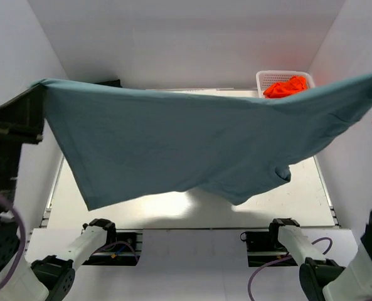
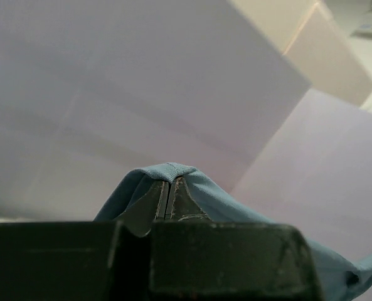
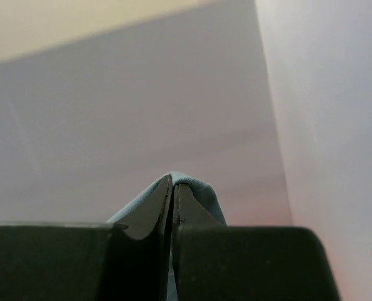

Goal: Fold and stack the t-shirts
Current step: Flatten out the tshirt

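Note:
A slate-blue t-shirt (image 1: 186, 144) hangs spread wide in the air above the table, sagging in the middle, with a sleeve dangling near the centre right. My left gripper (image 2: 170, 188) is shut on a folded edge of this shirt (image 2: 217, 194) and holds it at the upper left of the top view (image 1: 42, 86). My right gripper (image 3: 173, 185) is shut on another edge of the shirt (image 3: 204, 194), at the far right border of the top view. A bright orange-red t-shirt (image 1: 286, 86) lies crumpled in the basket.
A white lattice basket (image 1: 266, 78) stands at the back right corner of the pale table (image 1: 298, 200). White walls close in the left, back and right sides. The two arm bases (image 1: 98, 235) (image 1: 286, 235) sit at the near edge.

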{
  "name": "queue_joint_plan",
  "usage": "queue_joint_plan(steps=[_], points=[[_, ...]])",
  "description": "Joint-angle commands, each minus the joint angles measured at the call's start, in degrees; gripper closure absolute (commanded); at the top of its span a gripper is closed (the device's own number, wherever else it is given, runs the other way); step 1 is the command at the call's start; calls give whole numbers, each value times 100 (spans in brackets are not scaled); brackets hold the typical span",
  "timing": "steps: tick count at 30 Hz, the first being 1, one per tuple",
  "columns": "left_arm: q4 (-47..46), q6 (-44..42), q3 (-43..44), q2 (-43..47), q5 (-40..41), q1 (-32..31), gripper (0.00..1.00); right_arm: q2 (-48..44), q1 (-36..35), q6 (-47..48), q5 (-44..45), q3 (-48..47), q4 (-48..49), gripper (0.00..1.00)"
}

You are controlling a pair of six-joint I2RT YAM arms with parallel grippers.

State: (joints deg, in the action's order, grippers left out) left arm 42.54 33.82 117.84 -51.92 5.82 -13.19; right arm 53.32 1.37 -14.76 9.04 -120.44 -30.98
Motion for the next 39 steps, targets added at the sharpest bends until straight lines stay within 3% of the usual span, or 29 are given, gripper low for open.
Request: queue_joint_plan(steps=[1,9,17,25,29,39], points=[[-18,-148,589,59,-107,45,100,-224,-22,430,520,-137,768,100],[-502,-131,766,358,-1109,97,100,-638,-22,510,696,-68,1585,100],[-607,-78,1083,472,-1110,97,100,-770,-22,492,915,-146,2262,100],[-669,-78,1241,367,-1180,97,100,-665,-31,580,951,-244,2246,100],[-669,-78,917,498,-856,97,100,-595,-40,493,811,186,2237,100],[-932,-183,-972,604,270,97,100,-402,-14,-474,-121,1786,2562,100]])
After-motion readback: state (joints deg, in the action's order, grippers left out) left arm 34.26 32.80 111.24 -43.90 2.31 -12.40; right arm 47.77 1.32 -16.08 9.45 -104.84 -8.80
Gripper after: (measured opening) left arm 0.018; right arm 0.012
